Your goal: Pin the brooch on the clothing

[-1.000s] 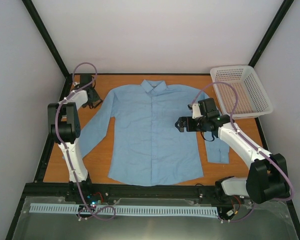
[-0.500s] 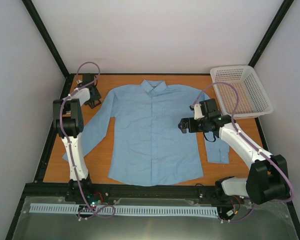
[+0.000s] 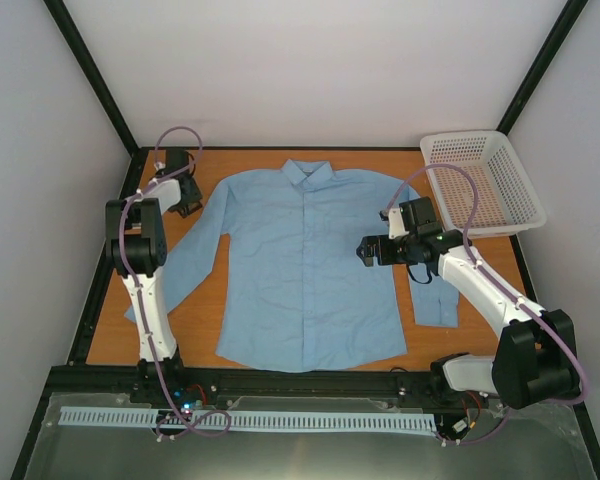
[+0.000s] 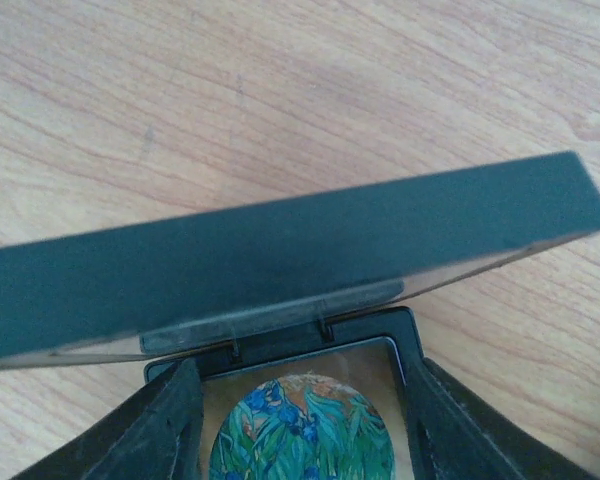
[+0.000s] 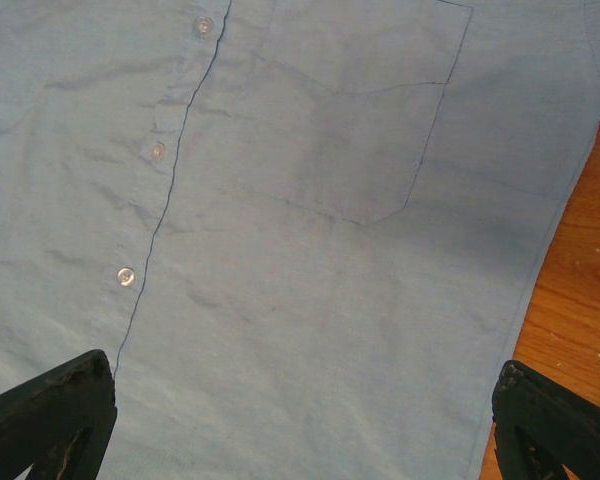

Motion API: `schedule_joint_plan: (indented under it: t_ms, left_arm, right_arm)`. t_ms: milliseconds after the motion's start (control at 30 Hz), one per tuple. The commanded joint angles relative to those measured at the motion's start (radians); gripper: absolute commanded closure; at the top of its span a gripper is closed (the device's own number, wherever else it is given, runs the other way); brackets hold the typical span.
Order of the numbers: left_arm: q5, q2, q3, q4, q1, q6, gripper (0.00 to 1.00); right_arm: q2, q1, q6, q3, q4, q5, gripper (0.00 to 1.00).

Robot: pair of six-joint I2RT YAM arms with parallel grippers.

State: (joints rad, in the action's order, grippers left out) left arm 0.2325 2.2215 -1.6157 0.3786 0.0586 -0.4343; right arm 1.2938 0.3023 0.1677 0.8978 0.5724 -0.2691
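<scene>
White walls closed in an orange-brown wooden table [image 3: 110,330] edged with a black frame. Its grain ran in pale, wavy streaks in the left wrist view. The light blue shirt [image 3: 300,270] lay flat and face up in the middle, collar toward the far edge and sleeves spread to either side. Its woven cloth was softly creased, with a stitched chest pocket [image 5: 370,120] tapering to a point and small round pearly buttons [image 5: 126,276] down the placket. A white plastic mesh basket [image 3: 460,140], rectangular with slanted walls, sat at the far right corner, just beyond the shirt's sleeve. At the far left corner stood a small black square box [image 4: 280,260], its hinged matte lid raised and its inside lined in tan. The brooch [image 4: 300,435] lay inside it, a round disc painted with blue flowers and green leaves, close beside the shirt. The left arm [image 3: 145,260] rose from its base and stretched along the table's left side to that corner, wrist bent down over the box. The left gripper [image 4: 302,380] had its dark fingers [image 4: 170,420] apart, one on each side of the brooch and neither touching it. The right arm [image 3: 480,290] reached inward from the right with its wrist turned toward the shirt's chest. The right gripper [image 5: 300,420] hung spread wide above the cloth below the pocket, holding nothing.
</scene>
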Motion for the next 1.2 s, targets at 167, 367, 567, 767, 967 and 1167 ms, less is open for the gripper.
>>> schedule_joint_plan:
  t_ms: [167, 367, 567, 767, 967, 1167]
  left_arm:
    - [0.004, -0.081, 0.087, -0.029, -0.005, -0.015, 0.50]
    - [-0.005, -0.112, 0.103, -0.031, -0.009, -0.021, 0.53]
    - [0.000, -0.157, 0.137, -0.033, -0.020, -0.027, 0.54]
    - [0.005, -0.152, 0.134, -0.015, -0.028, -0.028, 0.38]
    - [0.024, -0.095, 0.094, 0.021, -0.026, -0.042, 0.35]
    - [0.015, -0.072, 0.094, 0.016, -0.025, -0.056, 0.35]
  right_arm:
    - [-0.025, -0.005, 0.005, -0.019, -0.009, 0.005, 0.00]
    - [-0.025, -0.005, 0.002, -0.022, -0.008, 0.004, 0.00]
    - [-0.027, -0.005, -0.001, -0.030, -0.008, 0.003, 0.00]
    - [-0.030, -0.005, 0.004, -0.043, -0.020, -0.004, 0.00]
    - [-0.037, -0.006, 0.002, -0.043, -0.016, 0.001, 0.00]
    - [-0.043, -0.006, -0.001, -0.044, -0.009, 0.008, 0.00]
